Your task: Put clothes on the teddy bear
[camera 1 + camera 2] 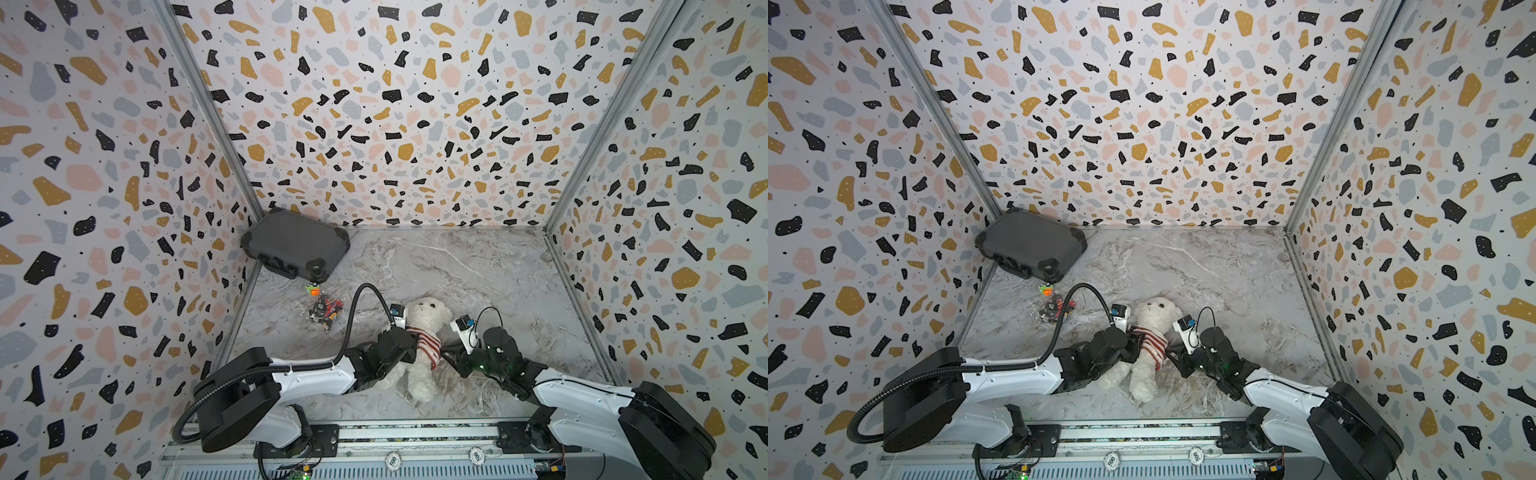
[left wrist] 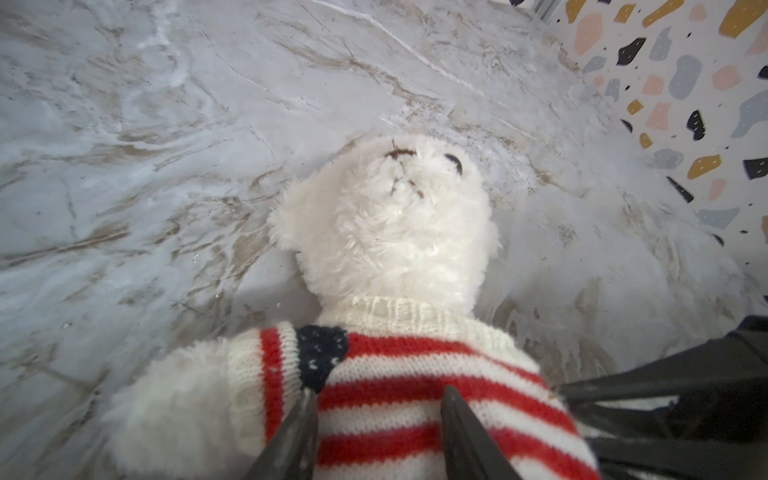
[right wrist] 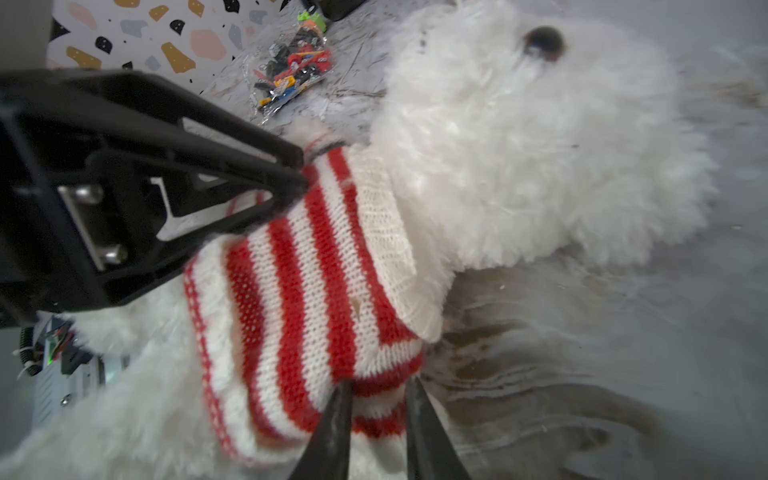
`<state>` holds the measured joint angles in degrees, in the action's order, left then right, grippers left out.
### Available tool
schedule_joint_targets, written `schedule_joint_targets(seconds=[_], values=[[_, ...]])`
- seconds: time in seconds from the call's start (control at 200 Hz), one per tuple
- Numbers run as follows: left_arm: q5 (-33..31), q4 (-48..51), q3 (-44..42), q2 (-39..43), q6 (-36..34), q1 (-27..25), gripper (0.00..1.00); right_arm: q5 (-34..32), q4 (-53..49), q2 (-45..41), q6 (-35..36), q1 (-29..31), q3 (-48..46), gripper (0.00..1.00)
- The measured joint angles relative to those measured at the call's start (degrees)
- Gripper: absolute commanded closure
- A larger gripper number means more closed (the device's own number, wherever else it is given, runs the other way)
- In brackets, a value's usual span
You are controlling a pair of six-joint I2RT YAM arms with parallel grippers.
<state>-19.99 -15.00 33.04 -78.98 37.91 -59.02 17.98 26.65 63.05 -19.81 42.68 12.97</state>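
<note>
Teddy bear [image 1: 428, 313] lay face-up near the front edge of the bench [image 1: 478, 266], sweater [image 3: 316, 266] on its torso. Left hand [image 2: 380, 392] rested part-open on it, right hand [image 3: 379, 384] was part-open beside it. Case [image 1: 295, 247] sat in the back-left corner, toy bag [image 1: 324, 311] nearby.

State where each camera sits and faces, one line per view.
Top views: high, looking down on grey marble table; both arms show.
Left wrist: behind left gripper, facing fluffy white teddy bear's head.
Right wrist: behind right gripper, facing red-and-white striped knit sweater.
Shared: both wrist views show bear and sweater.
</note>
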Motion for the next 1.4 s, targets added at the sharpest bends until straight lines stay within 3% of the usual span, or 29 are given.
schedule_joint_targets(seconds=[0.16,0.481,0.681,0.886,1.051,1.402], values=[[-0.24,5.44,1.77,3.74,-0.92,-0.83,0.35,-0.26,2.12,1.7,-0.7,3.45,1.6,0.75],[-0.48,9.46,1.44,8.66,1.01,-4.39,0.35,-0.96,3.43,2.43,-1.36,4.07,1.73,0.76],[-0.52,9.27,1.11,6.01,2.21,-5.14,0.5,-1.64,3.41,1.57,-1.6,4.11,1.7,0.76],[-1.07,8.46,1.75,0.15,2.47,-4.72,0.74,-2.69,2.05,-2.23,-1.73,4.11,1.01,0.76],[0.22,4.04,-0.5,0.79,4.11,-1.84,0.83,-3.98,-0.66,-8.46,-1.99,4.13,-1.62,0.76],[2.54,-1.09,-3.67,1.4,5.68,-0.11,0.98,-4.76,-1.97,-9.94,-4.15,5.29,-6.25,0.96]])
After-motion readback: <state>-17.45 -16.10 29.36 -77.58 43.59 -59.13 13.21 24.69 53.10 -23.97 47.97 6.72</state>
